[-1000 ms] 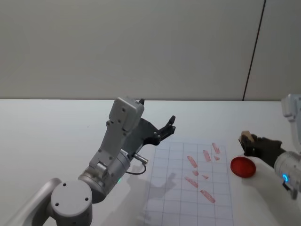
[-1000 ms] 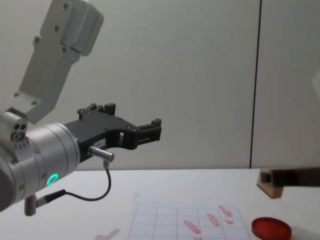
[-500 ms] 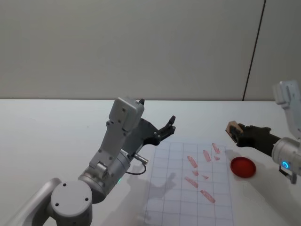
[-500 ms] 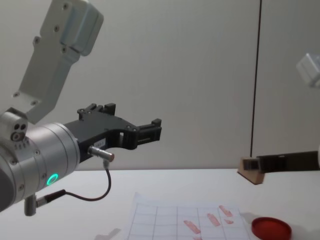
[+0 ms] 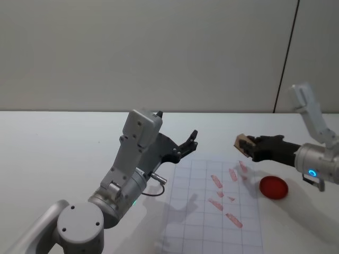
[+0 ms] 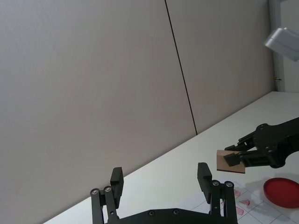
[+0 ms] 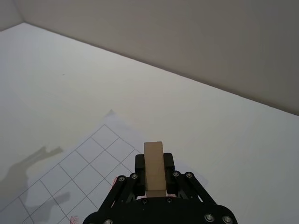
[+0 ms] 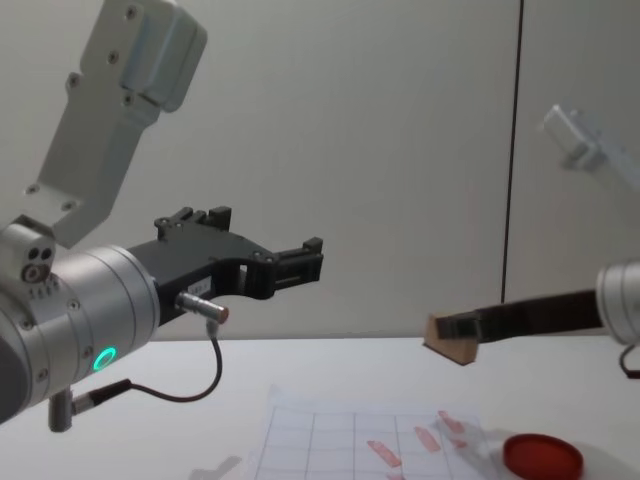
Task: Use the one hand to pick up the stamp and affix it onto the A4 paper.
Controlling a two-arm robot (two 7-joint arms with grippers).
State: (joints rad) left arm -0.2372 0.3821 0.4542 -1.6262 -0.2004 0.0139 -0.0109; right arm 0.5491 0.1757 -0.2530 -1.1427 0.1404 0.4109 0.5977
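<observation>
Right end effector (image 5: 248, 146) clamps the tilted stamp (image 5: 242, 143) over the A4 paper's (image 5: 201, 227) one-o'clock corner, risking a partial print. The left end effector (image 5: 188, 144) idles at ten o'clock, fingers apart.

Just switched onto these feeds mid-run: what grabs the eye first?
The right end effector holds the stamp in the air above the far right corner of the A4 paper, which carries red marks. The red ink pad lies just right of the sheet, and the left end effector hangs open and raised at the paper's left.
</observation>
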